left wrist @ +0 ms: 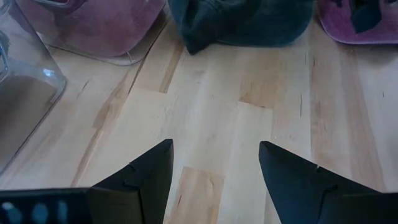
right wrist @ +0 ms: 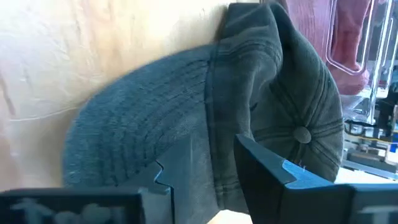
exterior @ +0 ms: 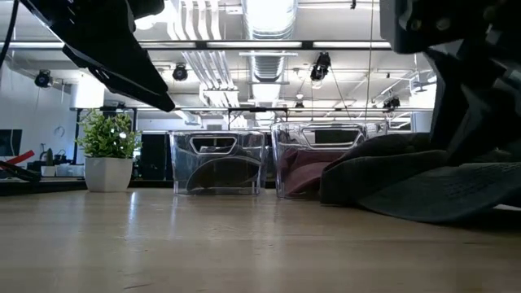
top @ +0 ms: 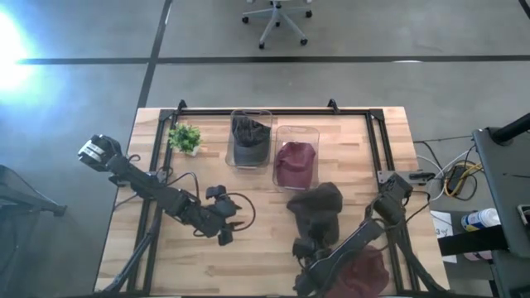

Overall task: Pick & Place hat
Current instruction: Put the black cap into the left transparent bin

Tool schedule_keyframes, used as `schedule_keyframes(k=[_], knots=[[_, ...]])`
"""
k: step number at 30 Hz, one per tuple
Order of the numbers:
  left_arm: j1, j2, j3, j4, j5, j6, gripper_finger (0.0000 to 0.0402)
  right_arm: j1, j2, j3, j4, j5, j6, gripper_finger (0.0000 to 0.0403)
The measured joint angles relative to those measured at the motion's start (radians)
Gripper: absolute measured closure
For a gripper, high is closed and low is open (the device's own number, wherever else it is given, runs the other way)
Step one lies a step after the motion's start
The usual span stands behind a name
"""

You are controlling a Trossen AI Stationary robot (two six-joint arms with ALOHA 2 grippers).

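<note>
Hat [right wrist: 205, 112], a dark grey cap, sits on the worktop [top: 265, 248] just in front of the clear bin [top: 296, 156] holding a maroon one, and the right pincer [right wrist: 205, 168] is at it, part open. Whether the cloth is truly pinched I cannot tell, and a soft crown is likely to sag and drag. Beside that bin stands another clear bin [top: 250, 139] with a grey cap already inside; it looks the likely match, though that is my guess. A second maroon cap [top: 364, 271] lies at the near edge by the right arm. The left pincer [left wrist: 214, 171] hovers with fingers spread wide over bare wood, holding nothing. A small potted plant [top: 185, 137] stands at the far left corner. The worktop is pale butcher-block framed by black rails, on a grey concrete floor with an office chair [top: 277, 18] beyond.
</note>
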Motion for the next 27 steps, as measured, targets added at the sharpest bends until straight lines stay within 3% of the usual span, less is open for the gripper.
schedule_keyframes(k=[6, 11, 17, 27], knots=[[0.000, 0.000, 0.000, 0.000, 0.000, -0.022, 0.0170, -0.003, -0.068, -0.002, 0.000, -0.015, 0.010, 0.0328], [0.000, 0.000, 0.000, 0.000, 0.000, -0.024, 0.0170, 0.067, -0.189, -0.006, 0.032, -0.060, 0.049, 0.0336], [0.002, 0.002, -0.004, 0.005, -0.027, -0.013, 0.0170, 0.144, -0.267, -0.049, 0.251, -0.156, -0.089, 0.0291], [0.002, 0.003, -0.050, 0.015, -0.081, -0.043, 0.0170, 0.125, -0.254, -0.138, 0.247, -0.178, -0.161, 0.0194]])
